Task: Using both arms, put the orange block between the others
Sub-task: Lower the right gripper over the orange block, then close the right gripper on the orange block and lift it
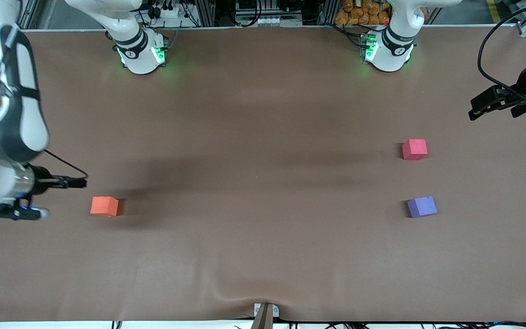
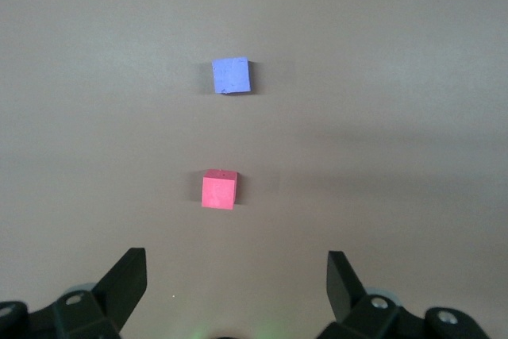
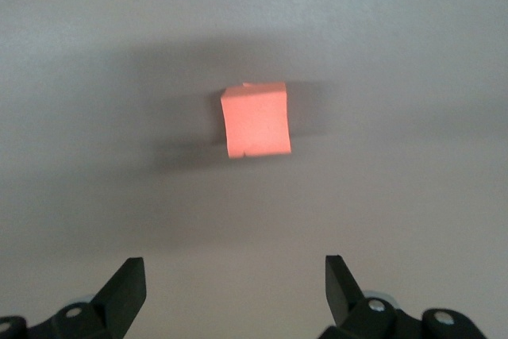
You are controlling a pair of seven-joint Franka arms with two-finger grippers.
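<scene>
Orange block (image 1: 104,206) sits flat, slightly turned; equal-sided.

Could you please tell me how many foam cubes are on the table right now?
3. The orange block lies toward the right arm's end. The pinkish-red cube and purple-blue cube lie toward the left arm's end, the purple-blue nearer the front camera. None seems hidden.

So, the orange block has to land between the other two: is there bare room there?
Yes. Bare table shows between the pinkish-red cube and the purple-blue cube, roughly a block wide. The widest free stretch runs from the orange block toward them. Nowhere is crowded.
</scene>
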